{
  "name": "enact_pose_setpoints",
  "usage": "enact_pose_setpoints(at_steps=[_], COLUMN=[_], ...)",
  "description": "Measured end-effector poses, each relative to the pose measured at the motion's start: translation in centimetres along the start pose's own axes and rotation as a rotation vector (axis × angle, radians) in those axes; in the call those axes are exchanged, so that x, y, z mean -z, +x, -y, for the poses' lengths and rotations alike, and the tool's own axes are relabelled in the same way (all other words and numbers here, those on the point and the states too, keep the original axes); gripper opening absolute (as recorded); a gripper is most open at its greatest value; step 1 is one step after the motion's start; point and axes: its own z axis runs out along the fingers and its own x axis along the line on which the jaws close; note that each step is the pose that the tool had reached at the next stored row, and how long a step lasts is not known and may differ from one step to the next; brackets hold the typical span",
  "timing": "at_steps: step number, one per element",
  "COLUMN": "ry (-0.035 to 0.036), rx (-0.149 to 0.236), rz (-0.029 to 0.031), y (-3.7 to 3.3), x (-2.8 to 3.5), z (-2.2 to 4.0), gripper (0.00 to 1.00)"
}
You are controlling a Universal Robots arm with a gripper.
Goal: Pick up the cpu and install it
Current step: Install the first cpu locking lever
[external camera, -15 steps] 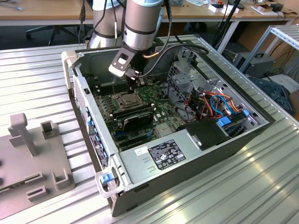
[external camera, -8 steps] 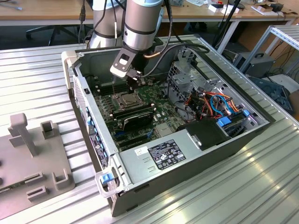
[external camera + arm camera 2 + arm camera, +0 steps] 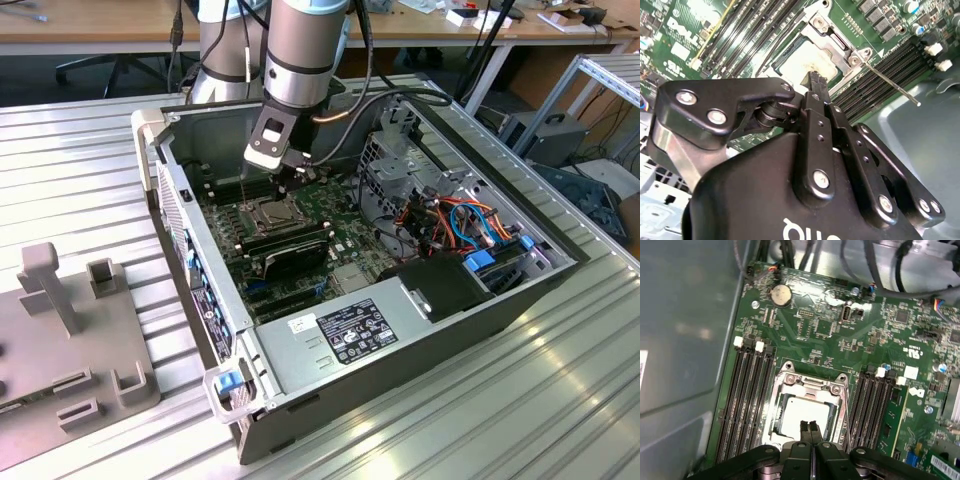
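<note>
The cpu (image 3: 796, 412) is a little dull silver square lying flat in its socket (image 3: 810, 385), roughly 10 o'clock from the case (image 3: 400, 400) middle, exterior view.

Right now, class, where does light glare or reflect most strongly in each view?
Exterior view: bright bands streak the ribbed silver metal table. Second wrist view: glare whitens the small square silver-grey cpu beyond the black gripper. First wrist view: a soft sheen lies on the grey metal case wall.

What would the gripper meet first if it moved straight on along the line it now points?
Most likely the cpu, lying in its socket. In the first wrist view the gripper, fingers shut, points straight at its silver top. The gap between them cannot be judged.
</note>
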Motion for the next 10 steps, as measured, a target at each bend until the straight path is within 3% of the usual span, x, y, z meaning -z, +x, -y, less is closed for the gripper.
enact_pose_setpoints(at_steps=[6,10], ry=[0.0000,0.0001], rx=[0.006,0.054], rz=[-0.0002,-0.0013], y=[0.00,0.00], x=[0.00,0.00], z=[0.00,0.00], gripper=[0.11,0.11])
